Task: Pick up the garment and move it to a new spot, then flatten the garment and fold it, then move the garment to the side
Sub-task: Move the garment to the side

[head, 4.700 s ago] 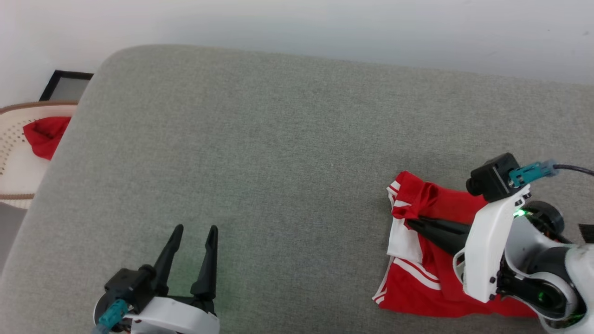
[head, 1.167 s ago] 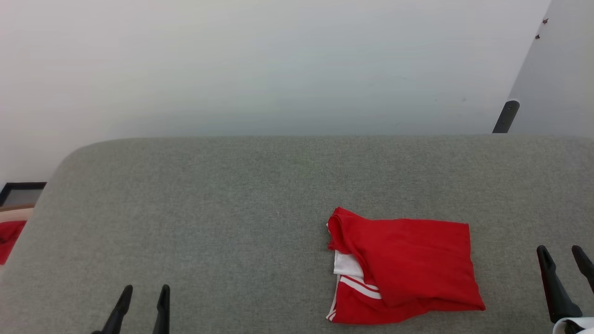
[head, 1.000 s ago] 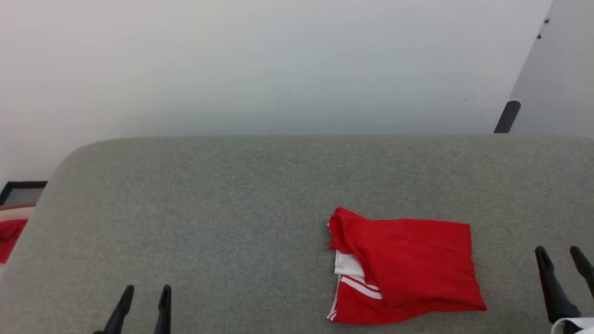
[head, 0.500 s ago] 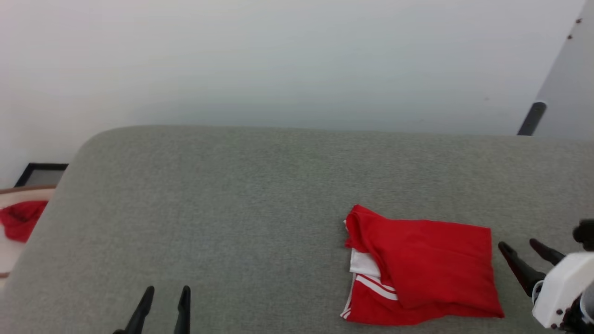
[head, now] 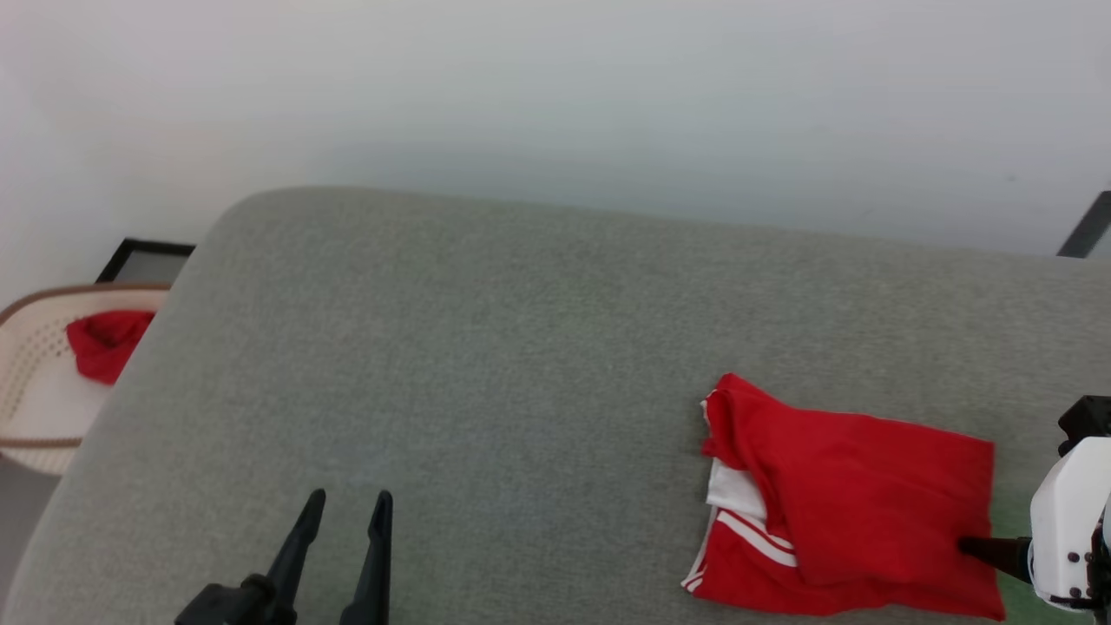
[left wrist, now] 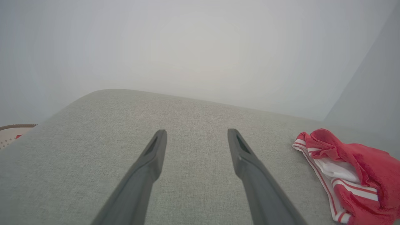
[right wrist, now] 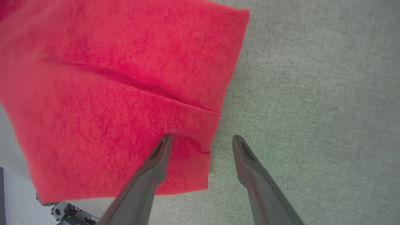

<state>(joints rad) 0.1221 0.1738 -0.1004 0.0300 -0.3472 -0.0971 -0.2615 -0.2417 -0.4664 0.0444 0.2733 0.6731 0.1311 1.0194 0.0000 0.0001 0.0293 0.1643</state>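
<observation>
The right hand is released, its 2 dark fingers spread wide with nothing gripped. It sits at the corner of the garment nearest to it. One fingertip lies over the red cloth just inside the garment's edge, beside a small crease. The other lies over bare grey cushion just past that edge, so the hem runs between the 2 tips. Whether the first tip presses the cloth or only hovers over it, I cannot tell.

The garment is folded into a rough rectangle and rests flat on the cushion, stretching away ahead of the right hand's fingers. A plain red layer is on top. At the end farthest from that hand, white fabric and red-white striped trim peek out from under the fold.

The left hand is also released – fingers apart, nothing between them – and is over bare cushion, well apart from the garment (which lies off to its right, striped end toward it). Off to this hand's left, past the cushion's rounded edge, a pale perforated basket holds a red cloth, with a black-framed panel just beyond it against the white wall.
</observation>
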